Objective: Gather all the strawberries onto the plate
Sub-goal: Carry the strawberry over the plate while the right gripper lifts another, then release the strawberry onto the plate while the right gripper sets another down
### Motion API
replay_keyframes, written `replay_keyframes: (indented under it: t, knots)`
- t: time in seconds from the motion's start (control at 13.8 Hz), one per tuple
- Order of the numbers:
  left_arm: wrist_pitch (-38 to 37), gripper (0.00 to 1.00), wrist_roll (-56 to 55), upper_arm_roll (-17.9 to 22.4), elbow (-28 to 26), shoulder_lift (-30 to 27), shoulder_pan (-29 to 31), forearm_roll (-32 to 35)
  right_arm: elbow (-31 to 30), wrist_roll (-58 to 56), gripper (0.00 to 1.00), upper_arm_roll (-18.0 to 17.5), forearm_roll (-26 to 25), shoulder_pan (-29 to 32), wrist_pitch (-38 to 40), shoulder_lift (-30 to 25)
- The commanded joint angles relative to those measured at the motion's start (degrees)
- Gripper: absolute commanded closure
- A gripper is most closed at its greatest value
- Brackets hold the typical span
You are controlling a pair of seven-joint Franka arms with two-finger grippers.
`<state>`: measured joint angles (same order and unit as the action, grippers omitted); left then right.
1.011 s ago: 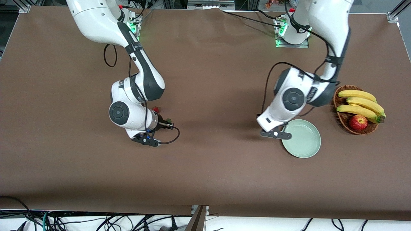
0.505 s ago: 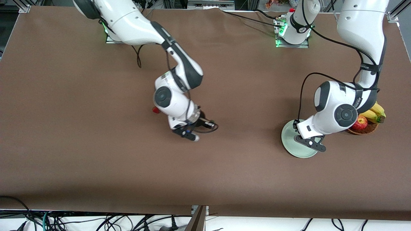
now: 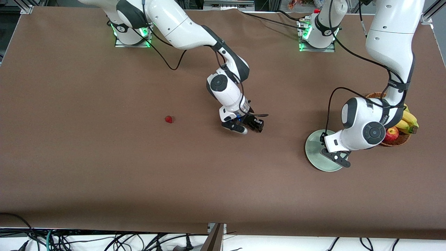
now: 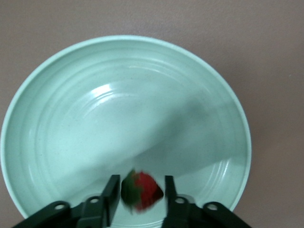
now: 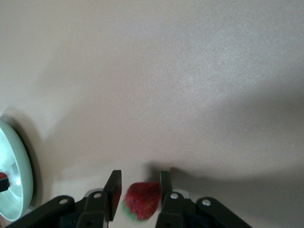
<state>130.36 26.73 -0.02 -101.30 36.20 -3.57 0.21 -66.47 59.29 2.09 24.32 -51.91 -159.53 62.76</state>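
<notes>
A brown table [image 3: 104, 174] carried one loose strawberry [image 3: 168, 119] and the plate [image 3: 315, 158]. The left gripper [image 4: 138, 194] over the plate and the right gripper [image 5: 139, 190] over bare table each pinched a small, probably soft berry across its body.

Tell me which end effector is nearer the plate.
Left. The left end effector is directly over the plate, a strawberry between its fingers. The right end effector is mid-table, slightly toward the left arm's end.
</notes>
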Motion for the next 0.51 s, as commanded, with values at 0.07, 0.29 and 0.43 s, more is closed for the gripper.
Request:
replay_keyframes:
  t: [0.07, 0.29, 0.43]
  knots:
    - [-2.4, 0.0, 0.6, -0.3, 0.1, -3.5, 0.2, -0.1, 2.3, 0.2, 0.2, 1.7, -0.8, 1.0, 2.9, -1.5]
    - [-8.1, 0.0, -2.6, -3.0, 0.7, -8.3, -0.1, -0.5, 2.3, -1.4, 0.17, 7.1, -0.8, 1.3, 16.6, -6.1]
    - [-9.2, 0.0, -11.5, -6.9, 0.3, -8.9, -0.4, -1.4, 2.3, -6.7, 0.17, 9.2, -0.6, 2.9, 25.5, -9.0]
